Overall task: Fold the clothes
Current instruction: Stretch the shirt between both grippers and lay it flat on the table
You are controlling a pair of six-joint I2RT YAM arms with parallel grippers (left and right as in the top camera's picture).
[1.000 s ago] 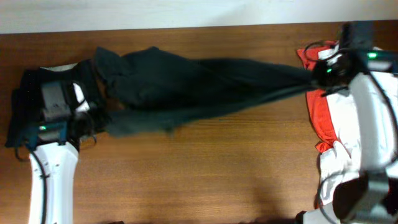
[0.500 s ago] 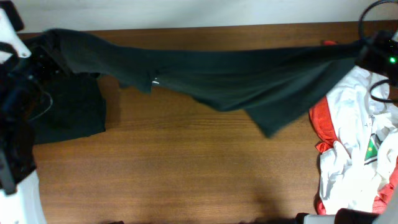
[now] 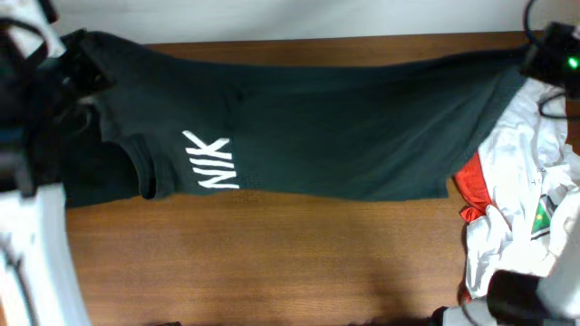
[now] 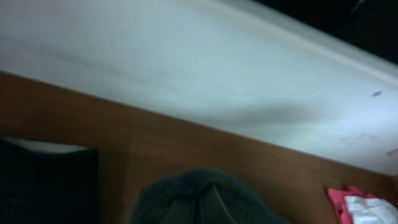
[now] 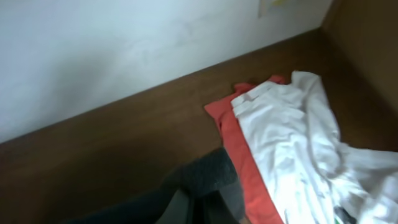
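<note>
Black T-shirt outspread, seemingly airborne

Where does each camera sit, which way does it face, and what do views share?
Overhead: above the table, looking down on the black T-shirt stretched between left gripper and right gripper.
Left wrist: faces the back wall; fingers at the bottom edge, pinching the black T-shirt.
Right wrist: faces the wall and corner; fingers likewise.
Shared: red shirt and white shirt, in all three.

Left arm, 9 o'clock: white rounded link, black joint housings above, thin black cables strung across them. Right arm, 2 o'clock: black housing, green LED lit, black cable arcing; white link and black joint at 5 o'clock.
</note>
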